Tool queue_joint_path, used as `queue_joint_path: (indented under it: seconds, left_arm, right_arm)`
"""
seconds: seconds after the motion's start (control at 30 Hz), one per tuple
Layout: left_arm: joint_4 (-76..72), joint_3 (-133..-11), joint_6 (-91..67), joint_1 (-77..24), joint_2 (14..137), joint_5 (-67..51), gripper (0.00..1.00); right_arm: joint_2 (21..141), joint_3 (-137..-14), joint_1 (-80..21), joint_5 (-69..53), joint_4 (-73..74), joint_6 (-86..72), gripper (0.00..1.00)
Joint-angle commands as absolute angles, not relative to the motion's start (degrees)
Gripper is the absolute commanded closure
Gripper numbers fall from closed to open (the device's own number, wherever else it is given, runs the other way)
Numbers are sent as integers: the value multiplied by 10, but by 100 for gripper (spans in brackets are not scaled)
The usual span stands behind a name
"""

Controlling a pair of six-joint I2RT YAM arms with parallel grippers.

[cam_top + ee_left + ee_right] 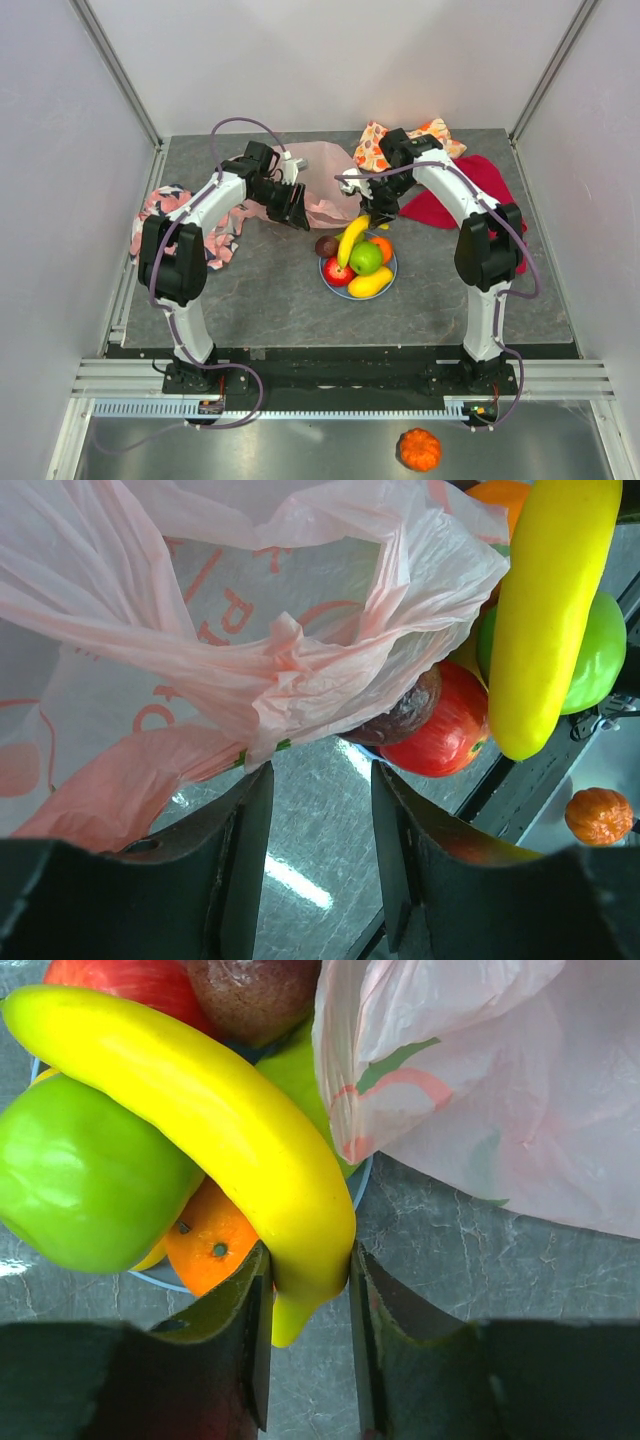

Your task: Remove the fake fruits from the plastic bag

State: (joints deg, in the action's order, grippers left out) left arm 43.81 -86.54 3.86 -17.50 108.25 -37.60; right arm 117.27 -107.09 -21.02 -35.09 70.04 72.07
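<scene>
Yellow glossy banana (pixel 200 1120) at right tool (pixel 307 1265), pink bag (pixel 480 1080) crinkled.

Bright, even overhead light, soft shadows, glare streaks on the table (pixel 300 875), sheen along the banana (pixel 220 1130)

Plate (pixel 328 280) stands at the worktop's centre, with fruits (pixel 366 260) heaped on it. Banana (pixel 352 240) sits over the plate's rear rim, its end between the right gripper's (pixel 308 1260) fingers. Plastic bag (pixel 325 190) lies behind and left of the plate. Left cloth (pixel 170 225) lies at the left edge. Rear cloth (pixel 375 150) and right cloth (pixel 480 185) lie toward the rear right corner. Pumpkin (pixel 419 449) sits on the shelf before the near edge.
</scene>
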Motion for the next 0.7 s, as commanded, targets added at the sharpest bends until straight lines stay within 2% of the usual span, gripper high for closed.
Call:
queue_joint_path:
  seconds: [0.0,0.4,0.67]
  left_arm:
    - [431,-865,58,-176,1071,-388,49]
    - [430,-854,62,-176,1069,-386,49]
    - [462,-914,83,-176,1053,-413,50]
  right_arm:
    - [1178,-1078,-221,-366,719,750,59]
    - [1198,-1090,-234,-357,715,735,44]
    - [1165,-1137,-216,-333,725,704,39]
